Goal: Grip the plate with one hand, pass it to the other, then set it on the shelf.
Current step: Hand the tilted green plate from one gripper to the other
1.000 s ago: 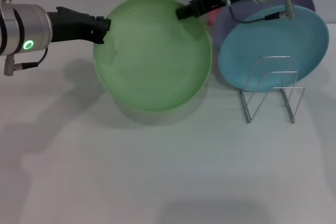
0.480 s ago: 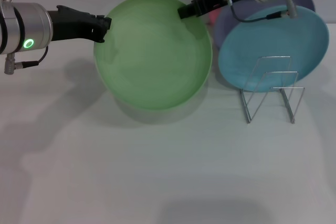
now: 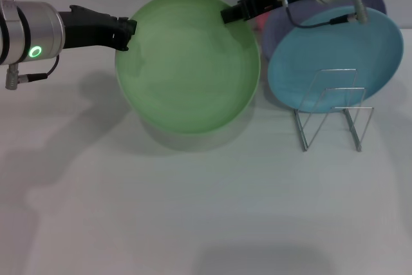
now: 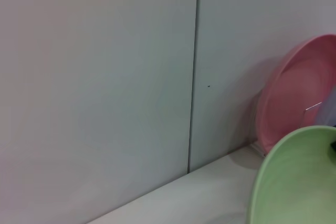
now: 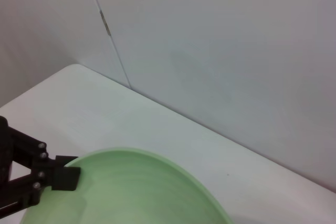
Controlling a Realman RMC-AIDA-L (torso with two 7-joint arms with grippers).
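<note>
Head view: the plate (image 3: 188,62) hangs above the tabletop (image 3: 193,210), held between both arms, its face tipped toward the camera w/ a shadow under its lower edge. Left gripper (image 3: 126,33) is closed on the plate's left rim; right gripper (image 3: 230,15) is at the upper-right rim, and looks clamped on it too, though the exact finger gap is hard to read. Right wrist view shows the left gripper (image 5: 63,178) biting the green rim (image 5: 157,182) from the far side.

Key relation: the shelf (image 3: 333,109) stands to the plate's right, well apart from the left arm, just below and near the right arm. So the right arm is the nearer one for placing; the left has to let go first. Judgement: mid-handover, both grips on, release not yet done.

Shelf's wire loops run roughly front-to-back, so the plate likely needs to go in on edge, rim down between loops.

Room is tight: light blue plate (image 3: 335,56) leans just behind the shelf, lavender plate (image 3: 278,27) behind that, pink plate (image 4: 296,87) against the wall (image 4: 105,77). Tabletop is plain white, smooth, prob slippery for a plastic rim.
</note>
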